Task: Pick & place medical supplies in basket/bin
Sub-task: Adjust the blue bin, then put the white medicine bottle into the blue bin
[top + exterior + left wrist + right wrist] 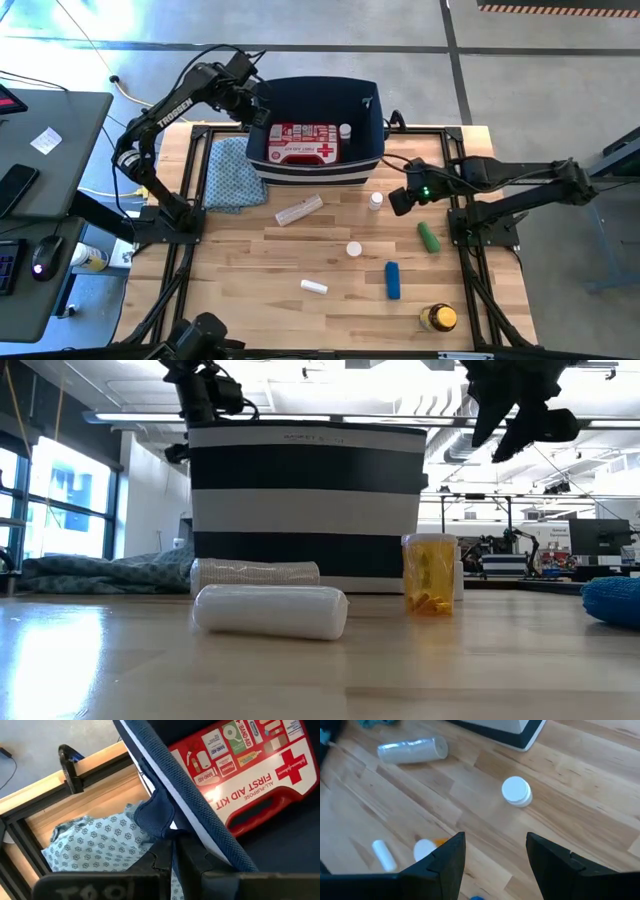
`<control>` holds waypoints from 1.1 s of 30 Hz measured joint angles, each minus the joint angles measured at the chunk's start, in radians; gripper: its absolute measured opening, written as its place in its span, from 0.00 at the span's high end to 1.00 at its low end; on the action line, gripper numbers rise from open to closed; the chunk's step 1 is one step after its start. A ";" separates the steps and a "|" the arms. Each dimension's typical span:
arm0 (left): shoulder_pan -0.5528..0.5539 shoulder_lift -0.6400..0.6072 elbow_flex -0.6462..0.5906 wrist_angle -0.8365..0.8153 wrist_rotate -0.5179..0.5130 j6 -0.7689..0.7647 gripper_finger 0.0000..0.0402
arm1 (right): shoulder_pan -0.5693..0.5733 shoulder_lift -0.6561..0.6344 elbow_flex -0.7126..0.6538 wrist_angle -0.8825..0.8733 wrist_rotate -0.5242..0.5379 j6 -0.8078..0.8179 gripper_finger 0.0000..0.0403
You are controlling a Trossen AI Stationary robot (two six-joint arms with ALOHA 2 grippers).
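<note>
While the basket's (pixel 372 130) rim is gripped by the left jaws (pixel 172 851), the right jaws (pixel 495 852) are held released above a white bottle (pixel 516 791) on the counter (pixel 250 270).

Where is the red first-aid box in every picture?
High view: the first-aid kit lies flat inside the navy bin.
Low view: not visible; the bin's wall hides it.
Left wrist view: upper right, past the rim.
Right wrist view: not in it.
Shared landmark: the bin.
</note>
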 joint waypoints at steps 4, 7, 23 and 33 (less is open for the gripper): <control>0.001 0.000 0.000 -0.001 0.001 0.008 0.85 | 0.000 0.053 0.000 -0.002 0.009 -0.035 0.50; 0.001 0.000 0.000 -0.002 0.000 0.008 0.85 | -0.007 0.105 0.000 -0.003 0.027 -0.049 0.50; 0.001 -0.002 0.195 -0.143 -0.062 0.103 0.85 | -0.139 0.357 0.000 0.094 0.028 -0.242 0.27; 0.000 -0.003 0.360 -0.206 -0.056 0.132 0.85 | -0.175 0.427 0.000 0.159 -0.006 -0.275 0.23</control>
